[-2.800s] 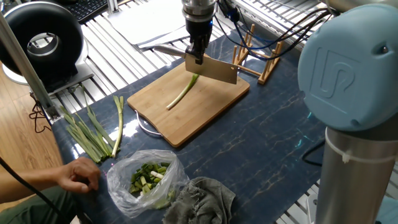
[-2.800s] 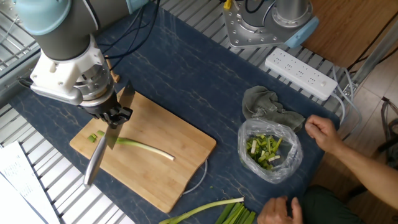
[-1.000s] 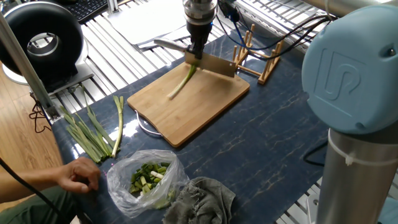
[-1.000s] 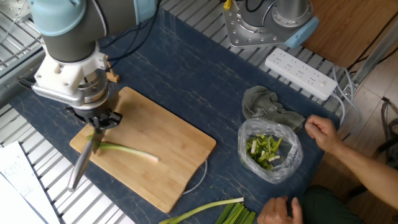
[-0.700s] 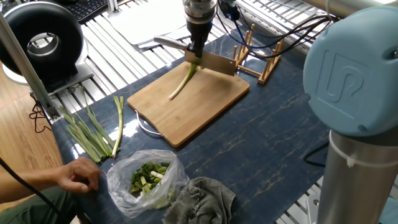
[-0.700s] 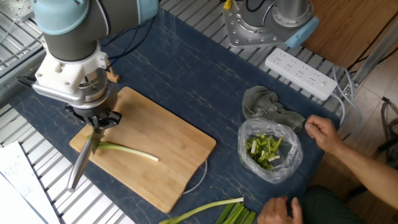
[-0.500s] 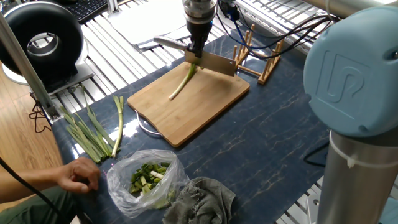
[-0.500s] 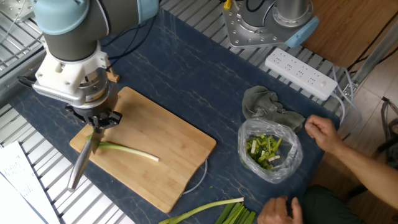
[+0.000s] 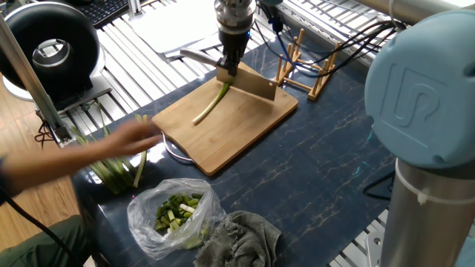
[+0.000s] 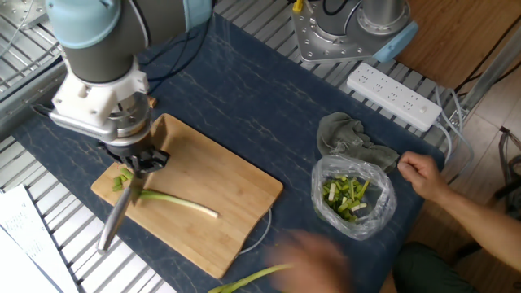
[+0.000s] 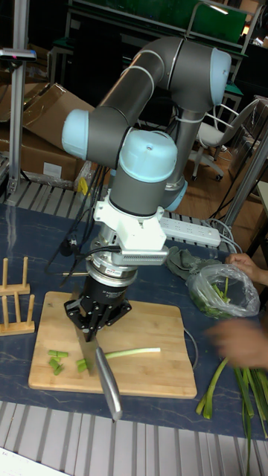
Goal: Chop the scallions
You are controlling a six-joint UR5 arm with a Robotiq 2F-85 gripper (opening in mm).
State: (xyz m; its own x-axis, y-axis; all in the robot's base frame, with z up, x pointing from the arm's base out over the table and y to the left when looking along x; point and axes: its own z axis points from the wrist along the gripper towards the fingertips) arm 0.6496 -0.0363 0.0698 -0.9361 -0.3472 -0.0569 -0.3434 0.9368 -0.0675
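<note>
Gripper (image 11: 88, 325) is clamping on knife (image 11: 108, 381), blade edge just above cutting board (image 10: 213, 213) at green end of scallions (image 10: 175, 201). Stalk is lying across board centre-left in the other fixed view, pale end pointing to lower right; few short cut bits (image 11: 55, 361) are sitting beside blade near board's left edge in tall fixed view. Wooden rack (image 9: 306, 63) is standing just behind board, upper centre of one fixed view. Bundle of uncut stalks (image 9: 107, 165) is lying off board at left, w/ blurred hand (image 9: 122, 141) reaching over it, partly hiding it. Plastic bag w/ chopped greens (image 10: 352, 196) is sitting centre-right in the other fixed view, grey cloth (image 10: 346, 138) touching its upper side, second hand (image 10: 419, 174) resting just right of bag. Power strip (image 10: 393, 98) is lying at upper right, well apart from board.
</note>
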